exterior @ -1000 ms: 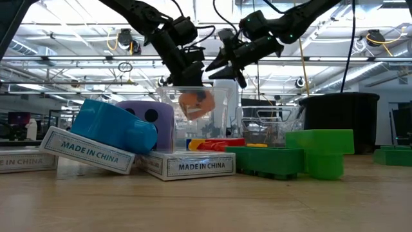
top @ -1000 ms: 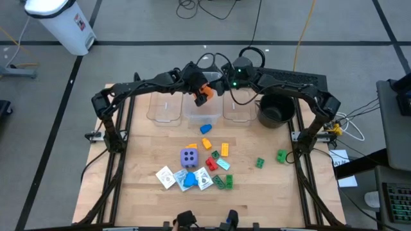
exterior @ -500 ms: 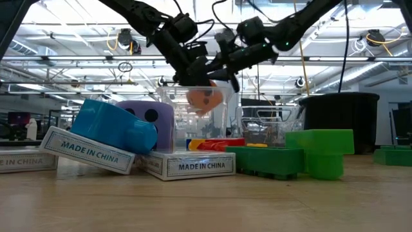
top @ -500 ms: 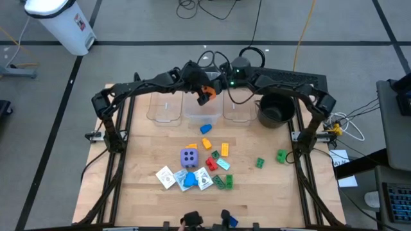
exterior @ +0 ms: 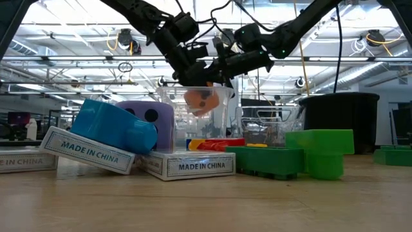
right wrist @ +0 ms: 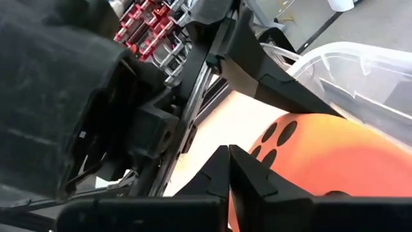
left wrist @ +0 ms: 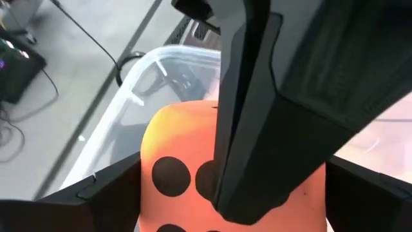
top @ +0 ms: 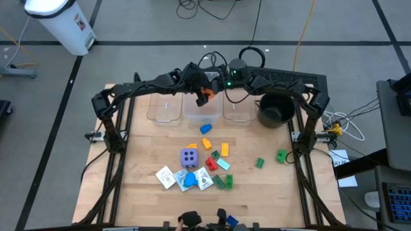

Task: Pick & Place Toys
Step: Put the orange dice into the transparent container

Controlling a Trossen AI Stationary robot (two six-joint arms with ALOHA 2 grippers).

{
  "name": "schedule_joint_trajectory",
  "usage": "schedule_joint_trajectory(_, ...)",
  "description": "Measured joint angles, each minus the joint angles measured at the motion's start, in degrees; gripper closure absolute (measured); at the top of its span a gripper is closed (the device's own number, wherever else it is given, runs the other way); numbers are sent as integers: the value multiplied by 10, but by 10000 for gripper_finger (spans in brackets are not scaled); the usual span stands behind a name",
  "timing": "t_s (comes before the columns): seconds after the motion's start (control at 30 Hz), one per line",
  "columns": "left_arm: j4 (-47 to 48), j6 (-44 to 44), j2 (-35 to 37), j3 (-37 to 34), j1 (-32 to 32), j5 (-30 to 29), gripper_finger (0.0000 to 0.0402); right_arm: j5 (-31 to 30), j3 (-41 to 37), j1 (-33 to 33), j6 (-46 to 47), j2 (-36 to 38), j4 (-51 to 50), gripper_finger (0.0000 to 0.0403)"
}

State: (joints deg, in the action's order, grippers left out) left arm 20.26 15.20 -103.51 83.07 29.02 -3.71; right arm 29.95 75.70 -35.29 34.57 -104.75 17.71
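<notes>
So the orange die point(top: 203, 95) is up in the air over the middle clear bin point(top: 201, 110) at the back of the surface. The left tool point(top: 201, 90) has it between wide-spread fingers. It's a cube, so no real long axis; from the left wrist cam a dotted face tilts toward the lens. The right tool point(top: 212, 84) is pinched fully closed, tips right by the die. The purple die point(top: 188, 156), cards and bricks sit mid-surface.
</notes>
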Motion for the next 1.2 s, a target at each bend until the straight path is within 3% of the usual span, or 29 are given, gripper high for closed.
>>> schedule_joint_trajectory(0.3, -1, 28, 3, 0, -2, -28, 9, -33, 1, -1, -36, 0, -45, 402)
schedule_joint_trajectory(0.67, -2, 61, 14, -1, -2, -38, 9, -31, 1, -17, -55, 1, -87, 402)
schedule_joint_trajectory(0.93, -53, 68, 31, 3, -4, -44, 9, -32, -2, -19, -84, 0, -131, 403)
schedule_joint_trajectory(1.2, -65, 73, 33, 2, -5, -38, 9, -31, -2, -23, -83, 15, -121, 403)
